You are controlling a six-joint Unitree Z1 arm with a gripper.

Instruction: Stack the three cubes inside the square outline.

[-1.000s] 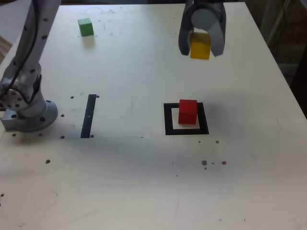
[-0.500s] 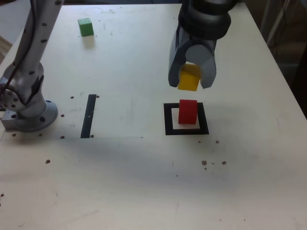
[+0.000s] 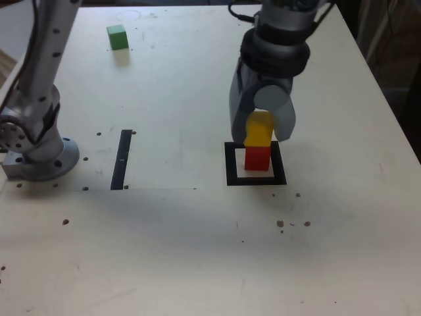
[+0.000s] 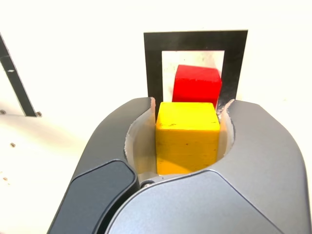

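The table (image 3: 197,250) was pale and speckled with small dark marks, and the arm (image 3: 39,79) rose from its base at the exterior view's left edge. A thin black strip (image 3: 122,159) lay just beside that base. The claw (image 3: 262,126) hung over the outline (image 3: 230,164), its jaws closed narrowly on the yellow cube (image 3: 259,129), which the wrist view showed wedged squarely between the two grey shells.

The red cube (image 3: 258,158) stood inside the outline, toward its far side rather than dead centre. In the exterior view the yellow cube appeared directly above the red one and very close to it; whether the two faces touched could not be told. In the wrist view the red cube (image 4: 196,84) sat beyond and a little to one side of the yellow cube (image 4: 187,137), so the alignment looked slightly off. The green cube (image 3: 118,37) sat well apart, at the far corner on the exterior view's left.

The risk from here was a poor release. If the yellow cube was let go while overhanging an edge of the red one, it could tip and tumble off. If the jaws brushed the red cube on opening, they could push it onto the black border.
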